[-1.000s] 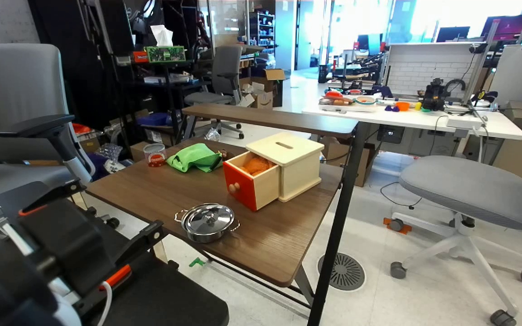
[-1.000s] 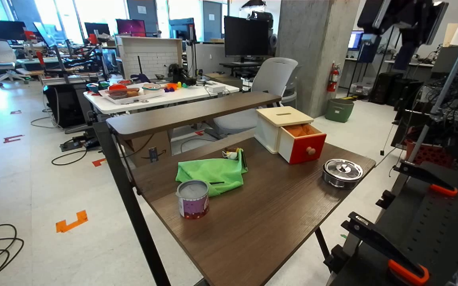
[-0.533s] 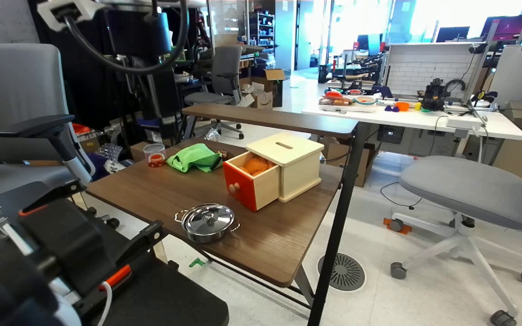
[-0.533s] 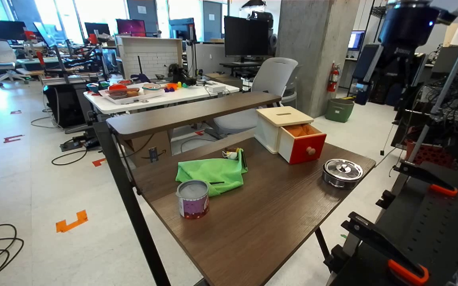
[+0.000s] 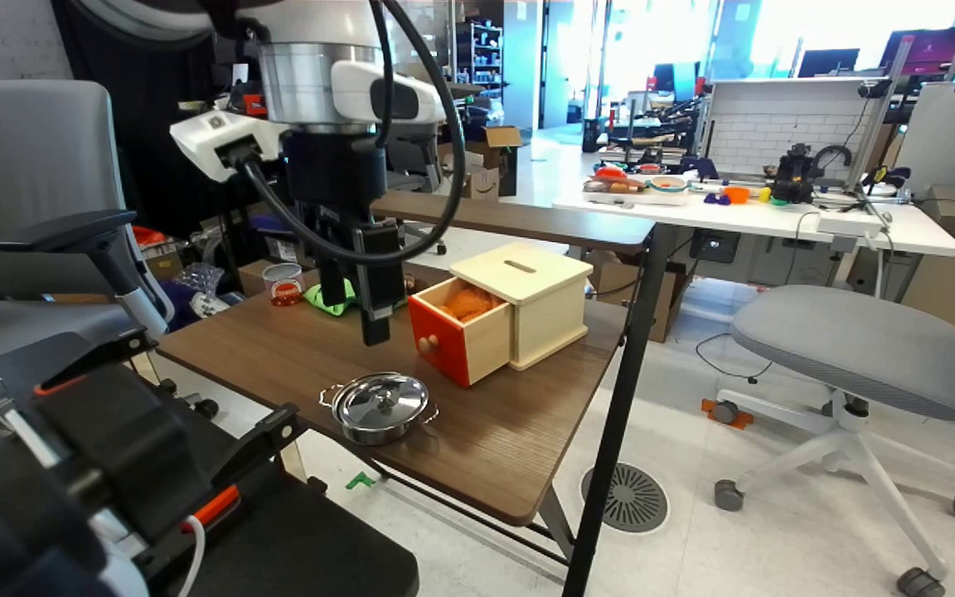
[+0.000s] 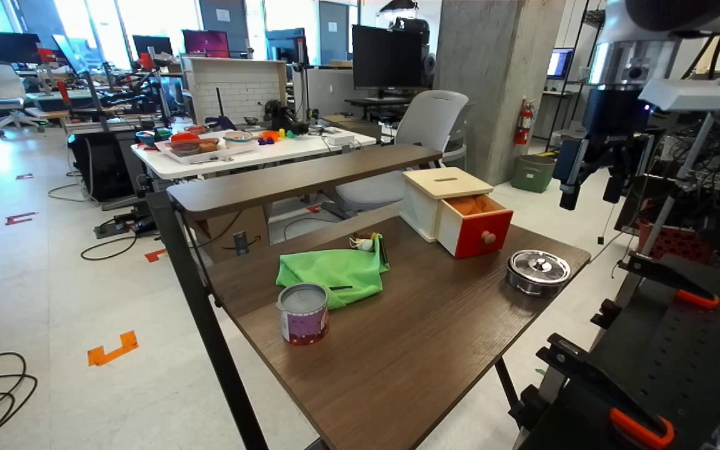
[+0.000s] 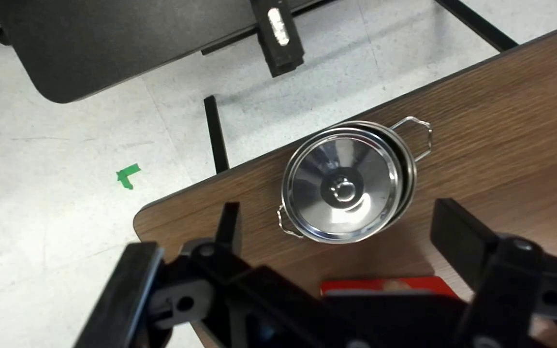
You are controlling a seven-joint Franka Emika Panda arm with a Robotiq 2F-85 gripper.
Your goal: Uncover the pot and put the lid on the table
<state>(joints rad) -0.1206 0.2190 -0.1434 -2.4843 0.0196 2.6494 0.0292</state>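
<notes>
The small shiny metal pot (image 5: 378, 433) (image 6: 532, 287) stands near the edge of the brown table (image 5: 494, 456) (image 6: 429, 337) (image 7: 501, 121). Its metal lid (image 5: 370, 402) (image 6: 532, 267) (image 7: 315, 208) with a small round knob lies on top. In the wrist view a dark gap shows between lid and pot rim (image 7: 408, 174) on one side, and two wire handles stick out. My gripper (image 5: 355, 317) (image 6: 591, 197) (image 7: 339, 210) points down, open and empty, above the pot's height and apart from it. In the wrist view, the pot lies ahead between the spread fingers.
A wooden box (image 5: 548, 311) (image 6: 422, 212) with its red drawer (image 5: 444, 344) (image 6: 482, 234) (image 7: 356, 284) pulled out stands close to the pot; orange stuff is inside. A green cloth (image 6: 335, 275) and a tub (image 5: 283, 284) (image 6: 304, 315) lie farther along. A raised shelf (image 5: 502, 220) (image 6: 310, 181) runs behind.
The arm has come into view and moved down and over towards the table and pot, the gripper now pointing straight down. The pot, lid, box and cloth have not moved.
</notes>
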